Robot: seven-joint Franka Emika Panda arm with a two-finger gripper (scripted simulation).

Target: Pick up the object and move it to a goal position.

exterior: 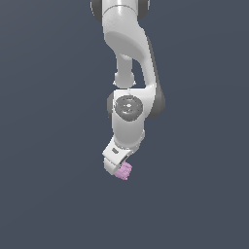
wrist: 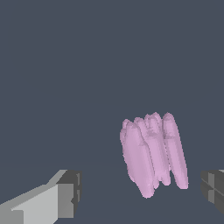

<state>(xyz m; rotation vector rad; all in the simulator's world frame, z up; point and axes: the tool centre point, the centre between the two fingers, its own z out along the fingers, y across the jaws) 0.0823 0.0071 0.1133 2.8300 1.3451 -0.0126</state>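
Closest to the wrist camera we've got the two fingertips [wrist: 65, 192] of the gripper [wrist: 140, 194], one a pale grey block with a dark pad, the other just a dark corner peeking in at the frame edge. They sit wide apart, so the gripper is clearly spread open and nothing is pinched in it. Between them, but off-centre and nearer the dark corner fingertip, sits the object [wrist: 151, 153]: a pale pink, matte, ridged lump made of several long finger-like prongs bunched side by side. We can see clear gaps on both sides of it, so neither pad touches it in this view.

Behind all that there's just a flat dark blue-grey surface [wrist: 87, 65] filling the picture. Whether that's a worktop or a floor, we honestly can't tell.

Stepping back to the exterior view, the white arm [exterior: 129, 73] hangs down from the top of the frame, with a round grey joint cap [exterior: 127, 107] facing the camera. The gripper [exterior: 116, 165] is at the low end, tilted toward the exterior view's left, and its fingers are too small to read here. The pink object [exterior: 124, 171] shows right at the gripper's tip, poking out toward the exterior view's right. From this angle we can't say if the object rests on the surface or hangs above it.
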